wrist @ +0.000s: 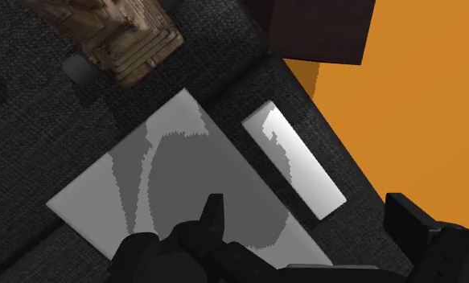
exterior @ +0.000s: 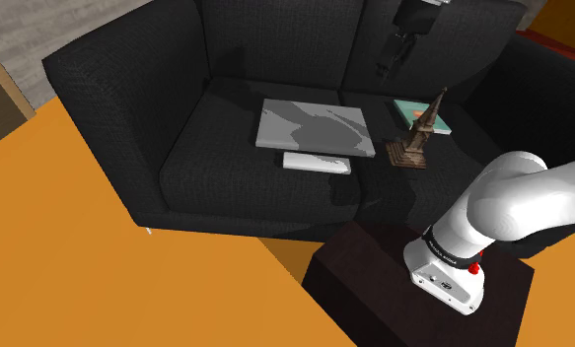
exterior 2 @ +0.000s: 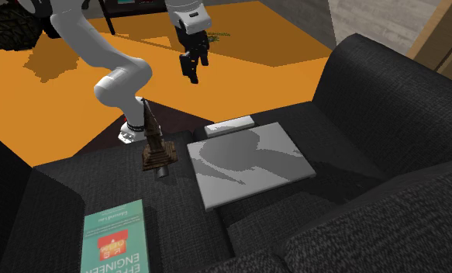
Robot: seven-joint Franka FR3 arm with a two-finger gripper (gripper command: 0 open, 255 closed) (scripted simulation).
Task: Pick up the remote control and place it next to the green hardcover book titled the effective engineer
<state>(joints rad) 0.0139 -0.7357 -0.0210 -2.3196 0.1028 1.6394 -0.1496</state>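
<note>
Stand [exterior: 374, 276] at the sofa's front edge; white arm [exterior: 512, 197] rises from it. Orange floor [exterior: 78, 266] open to either side of the stand.

Remote [exterior: 317, 162] [exterior 2: 230, 124] [wrist: 293, 161]: drawn white, flat on the black sofa [exterior: 107, 99] seat, lying lengthwise along the cushion's front edge. Bare cushion off both short ends. On the far side it runs parallel to the grey board [exterior: 310, 128] [exterior 2: 251, 163] [wrist: 168, 177], just beside it; wrist view shows a thin strip of cushion between the two, not touching.

Grey board: flat, mid-seat, largest item there. Open cushion between it and the sofa's armrest at the shoulder view's left.

Tower model [exterior: 418, 133] [exterior 2: 154, 147] [wrist: 120, 36]: brown, upright, toward the shoulder view's right of the board, apart from it by a band of seat.

Green book [exterior: 403, 106] [exterior 2: 115, 240]: flat on the seat beyond the tower model, near the backrest. Tower model stands near its front edge. Free cushion between the book and the board's far corner.

Tool [exterior: 389, 61] [exterior 2: 193, 70] [wrist: 305, 215]: high above the seat, well clear of everything. Released, fingers [wrist: 212, 221] standing apart with nothing between them. Wrist view looks down on the remote and board, the remote's end lying between the fingers from above.
</note>
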